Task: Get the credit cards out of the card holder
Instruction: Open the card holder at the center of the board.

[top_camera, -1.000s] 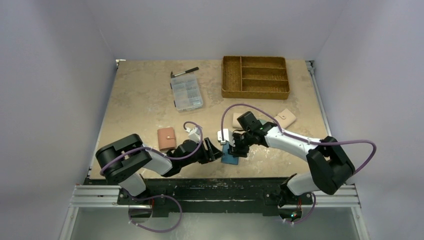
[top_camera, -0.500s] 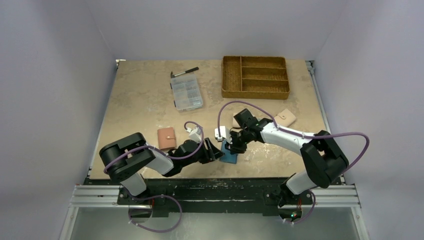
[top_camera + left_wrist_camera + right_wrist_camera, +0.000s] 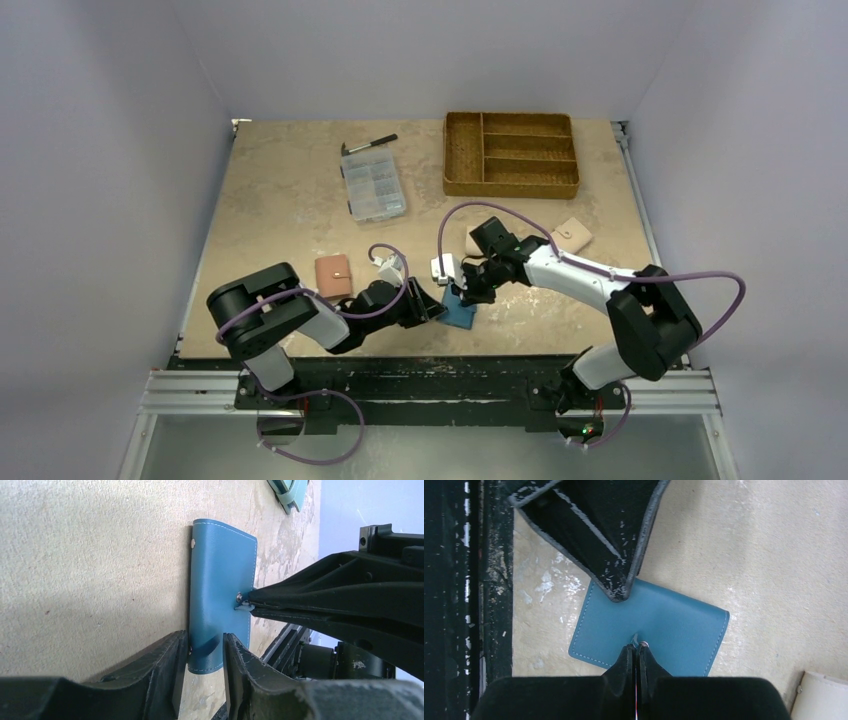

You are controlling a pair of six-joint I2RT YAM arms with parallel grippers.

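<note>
Right pincer [image 3: 638,652] clamped on the snap tab [image 3: 642,643] of the card holder [image 3: 674,625]; left pincer [image 3: 205,639] half-open astride its 9 o'clock edge, grip unclear. We reckon it's soft and light: pinch edges.

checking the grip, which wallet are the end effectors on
The blue wallet near the front edge: the left end effector pinches its edge, the right end effector its snap tab. The pink wallet and beige wallet lie apart, untouched.
</note>
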